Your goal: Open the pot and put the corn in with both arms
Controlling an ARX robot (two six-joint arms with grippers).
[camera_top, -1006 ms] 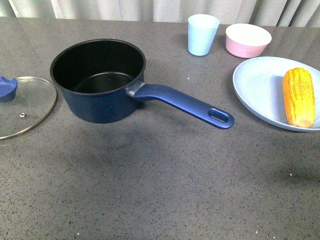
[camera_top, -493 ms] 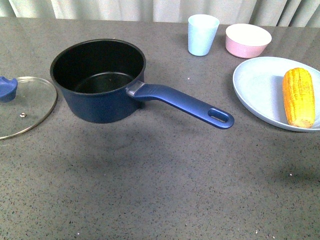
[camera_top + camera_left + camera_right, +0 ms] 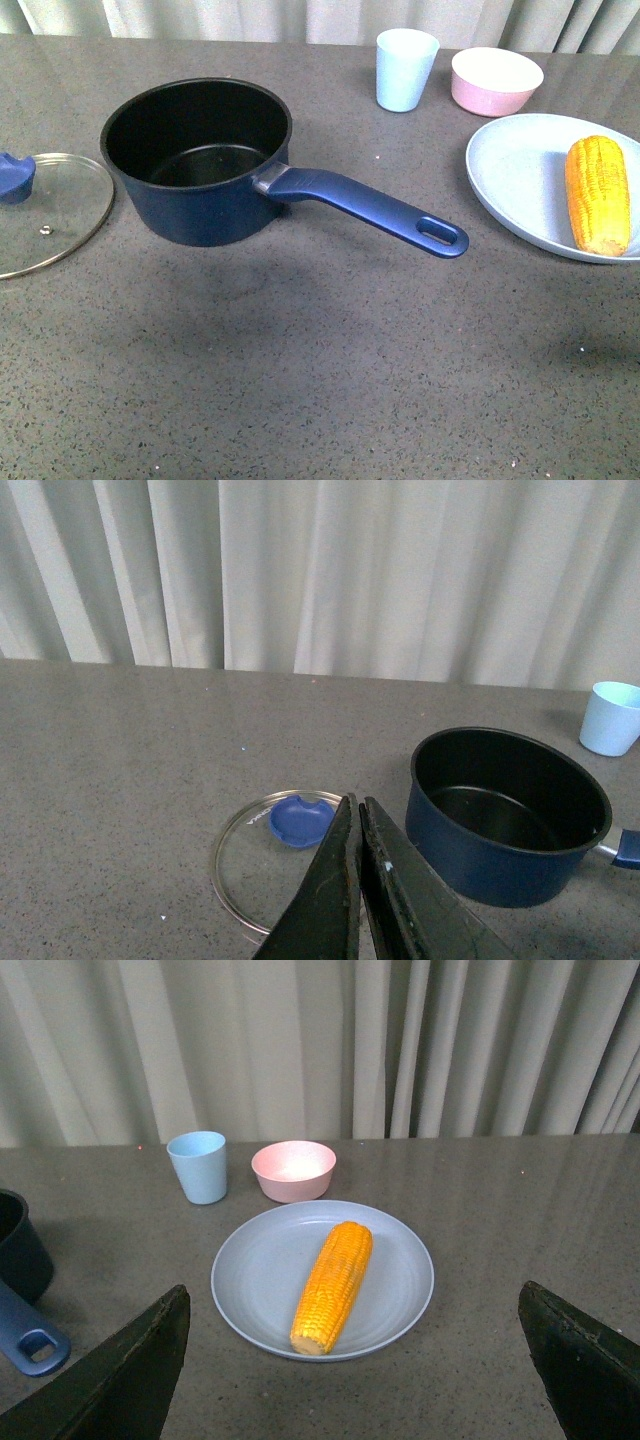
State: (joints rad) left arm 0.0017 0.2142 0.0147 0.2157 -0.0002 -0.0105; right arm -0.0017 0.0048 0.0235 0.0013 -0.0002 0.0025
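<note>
The pot (image 3: 195,165) sits on the left half of the grey table (image 3: 320,350), open, its black inside bare. Its long blue handle (image 3: 370,208) reaches out to the right and a little toward the near edge, with the hole at the far end of the handle. The glass lid (image 3: 60,215) lies flat on the table just to the left of the pot, and its blue knob (image 3: 15,178) shows at the edge of the front view.

The corn (image 3: 597,193) is well apart from the pot, over on the right. It lies on a pale blue plate (image 3: 515,175) with its length running near to far. Nothing is touching it.

Beyond the plate, at the far side of the table, a pink bowl (image 3: 496,80) stands close to the plate's far rim. A light blue cup (image 3: 405,68) stands upright just to the left of the bowl. Pale curtains (image 3: 250,18) hang behind the table.

Neither arm shows from the front. From its own wrist camera, the left gripper (image 3: 356,805) has its two black fingers pressed together with nothing between them. It hangs above the near part of the lid, with the pot off to its right. The right gripper (image 3: 352,1295) is spread wide, its fingers (image 3: 130,1365) at either side of that view. The plate and corn lie in the gap, farther off on the table.
</note>
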